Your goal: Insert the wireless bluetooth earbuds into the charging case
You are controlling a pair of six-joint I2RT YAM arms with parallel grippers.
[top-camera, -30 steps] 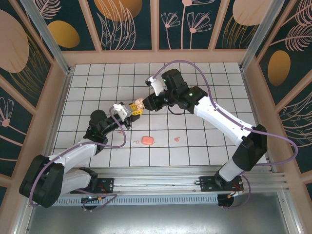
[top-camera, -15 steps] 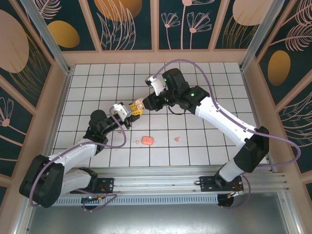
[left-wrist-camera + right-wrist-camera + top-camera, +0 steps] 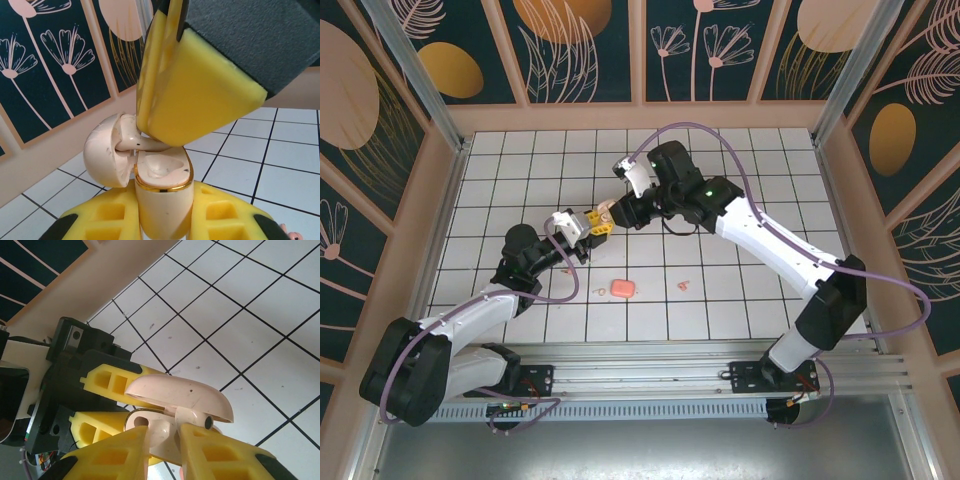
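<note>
Earbud (image 3: 131,142) at mid-frame: tiny, light, slick hard plastic that looks ready to pop free, so the stem is the place to grip. The right fingers (image 3: 195,95) are closing on it at the open charging case (image 3: 162,187). Low in the frame, the left fingers (image 3: 100,220) clamp that case above the worktop (image 3: 295,170).

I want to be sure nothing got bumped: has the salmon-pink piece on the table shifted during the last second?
No. The salmon-pink piece sits at the same spot against the grid lines of the table as in both earlier top views, near the front edge.
</note>
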